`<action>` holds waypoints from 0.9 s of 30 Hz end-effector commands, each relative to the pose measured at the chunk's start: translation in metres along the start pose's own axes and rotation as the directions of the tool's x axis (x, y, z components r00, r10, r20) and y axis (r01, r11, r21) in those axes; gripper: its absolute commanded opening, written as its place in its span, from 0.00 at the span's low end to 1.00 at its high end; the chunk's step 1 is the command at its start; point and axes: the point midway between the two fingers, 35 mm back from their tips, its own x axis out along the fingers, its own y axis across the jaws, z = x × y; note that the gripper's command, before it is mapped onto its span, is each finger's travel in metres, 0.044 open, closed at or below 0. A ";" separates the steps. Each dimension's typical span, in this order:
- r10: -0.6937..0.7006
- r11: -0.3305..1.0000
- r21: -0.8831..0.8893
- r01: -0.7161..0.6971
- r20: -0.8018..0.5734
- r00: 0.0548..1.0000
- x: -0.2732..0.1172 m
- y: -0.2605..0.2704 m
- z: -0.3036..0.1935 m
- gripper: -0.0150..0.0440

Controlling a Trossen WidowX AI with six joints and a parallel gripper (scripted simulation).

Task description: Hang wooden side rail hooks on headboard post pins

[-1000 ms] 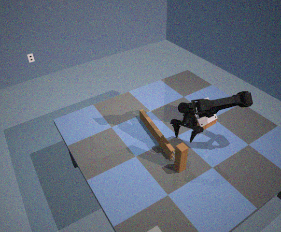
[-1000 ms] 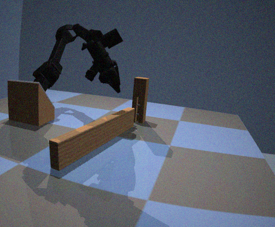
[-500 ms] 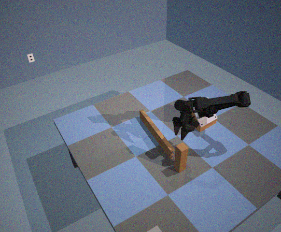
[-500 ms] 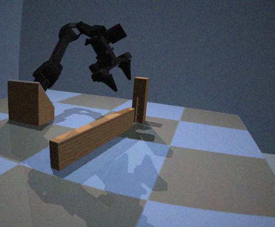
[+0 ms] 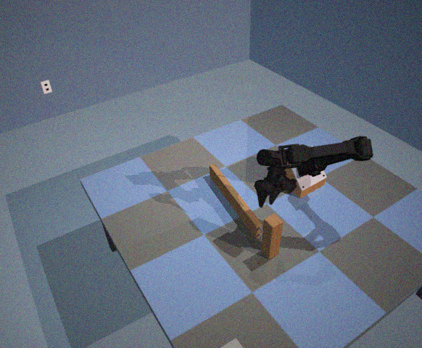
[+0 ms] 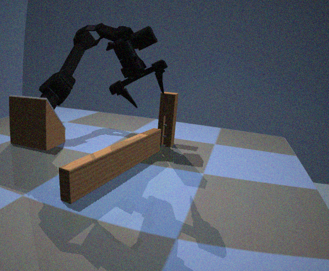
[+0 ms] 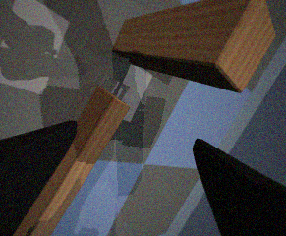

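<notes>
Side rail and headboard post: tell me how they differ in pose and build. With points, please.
The side rail (image 5: 233, 198) (image 6: 115, 161) (image 7: 100, 115) lies lengthwise along the table; the headboard post (image 5: 272, 238) (image 6: 170, 116) (image 7: 182, 36) stands upright. The rail is longer than the post. The post has a slot with pins; the rail has end hooks. Both are brown wood.

Rail (image 5: 235, 200) (image 6: 112, 163) (image 7: 90, 138): grained wood, matt. Post (image 5: 271, 238) (image 6: 168, 116) (image 7: 197, 36): similar wood. Jaws (image 5: 267, 205) (image 6: 150, 100): matt black.

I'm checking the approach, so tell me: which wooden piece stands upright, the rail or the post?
The post: it rises tall on its end, while the rail stretches long and low.
</notes>
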 end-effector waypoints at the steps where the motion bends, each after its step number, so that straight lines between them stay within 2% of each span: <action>1: 0.057 0.739 0.673 -0.031 -0.017 0.998 0.000 -0.008 -0.006 1.00; 7: 0.099 0.369 0.929 -0.018 -0.020 0.995 0.001 -0.012 -0.008 1.00; 12: 0.132 0.030 0.999 0.032 -0.035 0.991 0.000 -0.016 -0.012 1.00; 19: 0.164 -0.325 0.940 0.104 -0.052 0.985 -0.001 -0.020 -0.015 1.00; 27: 0.207 -0.679 0.716 0.163 -0.027 0.978 0.002 -0.023 -0.010 1.00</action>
